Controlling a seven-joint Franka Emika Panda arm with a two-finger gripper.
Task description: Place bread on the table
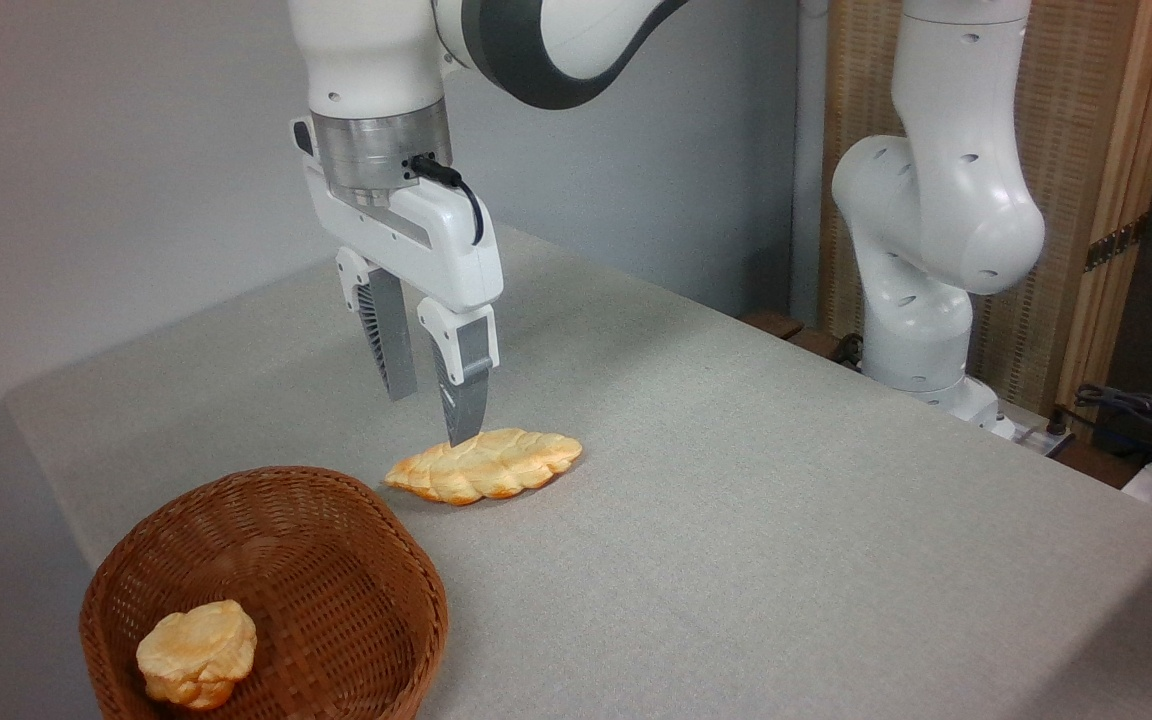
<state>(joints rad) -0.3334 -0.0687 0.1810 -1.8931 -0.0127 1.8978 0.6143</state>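
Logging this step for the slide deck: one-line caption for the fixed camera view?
Open hand above braided loaf on the table; small bun in wicker basket.

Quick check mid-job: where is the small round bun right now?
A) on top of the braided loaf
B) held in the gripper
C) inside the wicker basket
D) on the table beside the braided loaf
C: the bun lies inside the wicker basket, apart from the open, empty gripper above the braided loaf.
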